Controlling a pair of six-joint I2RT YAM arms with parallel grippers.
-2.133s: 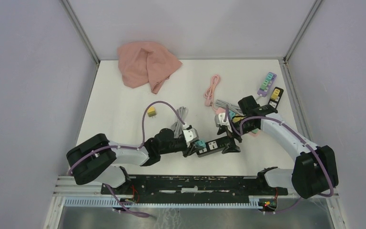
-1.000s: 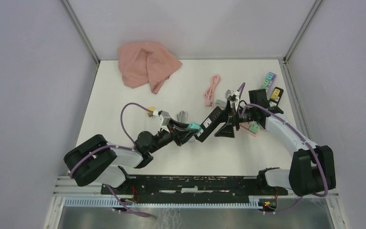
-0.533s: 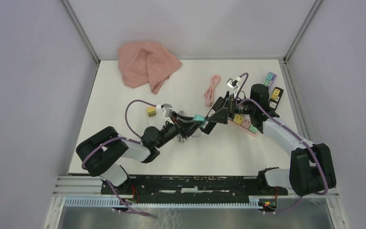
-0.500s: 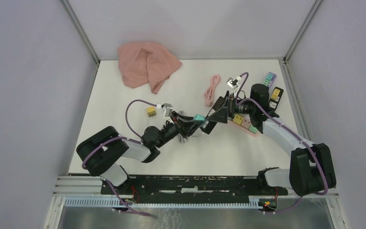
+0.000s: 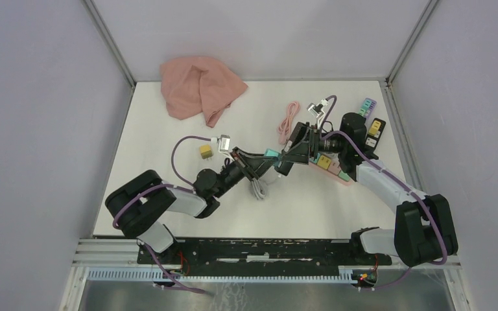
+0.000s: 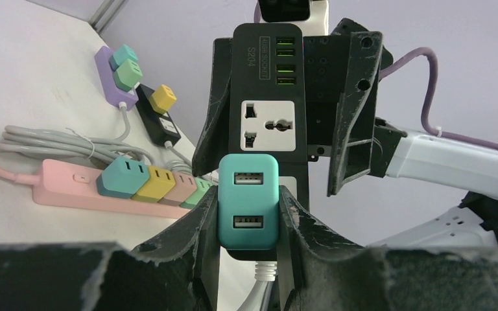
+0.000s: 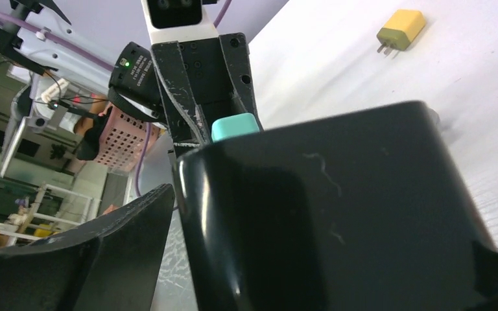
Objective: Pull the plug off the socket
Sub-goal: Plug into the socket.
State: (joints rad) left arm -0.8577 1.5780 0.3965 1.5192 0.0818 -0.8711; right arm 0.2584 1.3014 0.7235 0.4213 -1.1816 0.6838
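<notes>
While left hand (image 6: 248, 223) clamps teal plug (image 6: 248, 184), right hand (image 5: 300, 148) is closing on black socket strip (image 6: 270, 71); pink strip (image 6: 65, 188) nearby.

plug (image 6: 248, 201) at socket's (image 6: 275, 84) left end, cloth (image 5: 199, 87) behind — further left

Teal plug (image 6: 248, 201) in the left pincer (image 6: 249, 217): smooth, matt plastic. The fingers (image 6: 204, 227) are matt black plastic, their edges chipped and rough. Just beyond the pincer, the black socket strip (image 6: 276, 123) shows lightly glossy plastic. Well apart from the pincer, the pink cloth (image 5: 201, 87) looks soft and crumpled on the white, matt bench (image 5: 162, 149).
</notes>
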